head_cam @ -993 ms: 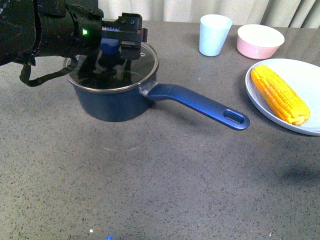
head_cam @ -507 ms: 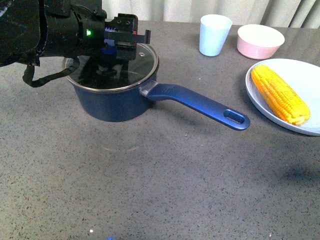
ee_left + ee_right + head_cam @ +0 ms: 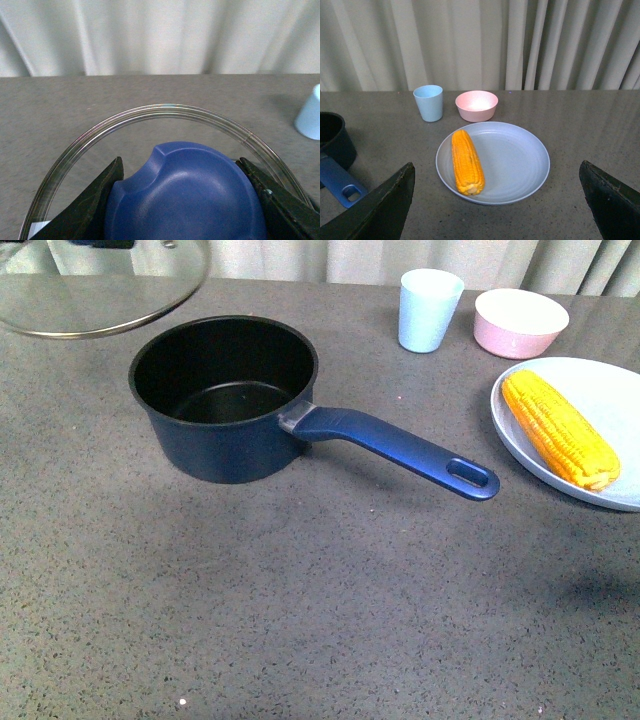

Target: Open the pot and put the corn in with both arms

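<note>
The dark navy-blue saucepan (image 3: pixel 225 430) stands open at centre-left of the front view, its black inside bare and its long blue handle (image 3: pixel 400 445) pointing toward the lower right. Its round glass lid (image 3: pixel 100 300) hangs tilted in the upper left corner, clear of the pan and cut by the frame's top edge. The left gripper (image 3: pixel 180 167) has its jaws pressed against both sides of the lid's blue knob (image 3: pixel 185 205), clamping it. The tapered yellow-orange corn cob (image 3: pixel 560 430) lies on a pale round plate (image 3: pixel 610 390) at the right edge, well apart from the saucepan. The right gripper (image 3: pixel 496 167) hovers with jaws spread wide, holding nothing. A light-blue cup (image 3: pixel 430 308) and a pink bowl (image 3: pixel 520 325) stand near each other at the top right of the grey speckled desk (image 3: pixel 300 590).
</note>
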You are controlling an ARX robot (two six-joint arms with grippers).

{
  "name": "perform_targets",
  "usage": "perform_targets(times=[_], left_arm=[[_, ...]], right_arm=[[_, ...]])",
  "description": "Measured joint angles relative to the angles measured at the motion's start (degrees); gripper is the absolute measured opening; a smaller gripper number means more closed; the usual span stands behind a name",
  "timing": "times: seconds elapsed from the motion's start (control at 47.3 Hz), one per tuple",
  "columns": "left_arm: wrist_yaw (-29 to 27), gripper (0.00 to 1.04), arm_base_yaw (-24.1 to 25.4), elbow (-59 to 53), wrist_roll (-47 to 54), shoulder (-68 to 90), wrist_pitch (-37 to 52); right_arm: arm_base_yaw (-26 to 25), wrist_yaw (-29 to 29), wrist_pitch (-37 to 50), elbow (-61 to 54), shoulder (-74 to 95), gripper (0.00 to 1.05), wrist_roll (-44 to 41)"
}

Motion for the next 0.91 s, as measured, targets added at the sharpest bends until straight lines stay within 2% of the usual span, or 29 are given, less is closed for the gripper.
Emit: perform_targets(times=[0.232, 0.38, 0.634, 0.909], left_arm=[[0.1, 0.6, 13.5, -5.6, 1.6, 3.8, 9.9], [0.1, 0.6, 17.4, -8.1, 2.7, 10.3, 14.6], [-0.5, 0.6, 16.9, -10.0, 3.1, 16.1, 19.1], [-1.3, 0.59, 12.9, -10.0, 2.8, 19.6, 20.6]], right_arm=[[0.0, 0.0, 0.0, 0.0, 0.0, 0.96, 0.0], [0.0, 0.0, 0.0, 0.0, 0.0, 0.96, 0.0], [0.0, 0.0, 0.0, 0.0, 0.0, 0.96, 0.0], [0.0, 0.0, 0.0, 0.0, 0.0, 0.96, 0.0]])
